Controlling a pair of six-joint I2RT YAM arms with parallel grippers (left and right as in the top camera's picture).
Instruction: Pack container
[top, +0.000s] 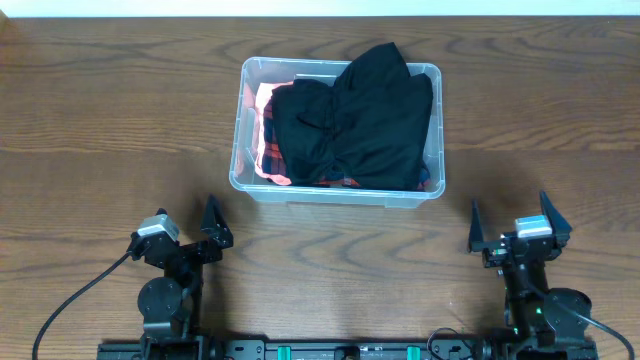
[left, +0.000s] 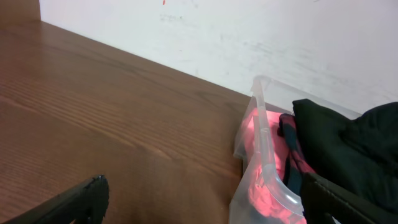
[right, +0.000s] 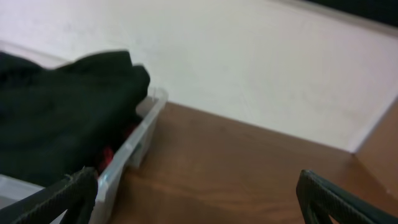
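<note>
The container (top: 252, 188) is a clear plastic bin at the middle of the table, toward the back. It holds a black garment (top: 360, 120) lying over red plaid cloth (top: 268, 135). In the left wrist view the container's rim (left: 264, 149) shows at right, with the black garment (left: 348, 143). In the right wrist view the container's edge (right: 134, 146) and the garment (right: 68, 112) are at left. My left gripper (top: 205, 225) is open and empty near the table's front left. My right gripper (top: 510, 222) is open and empty at the front right. Both are apart from the container.
The wooden table (top: 110, 130) stretches round the container. A white wall (left: 261, 37) stands behind the table's far edge. Cables run from both grippers.
</note>
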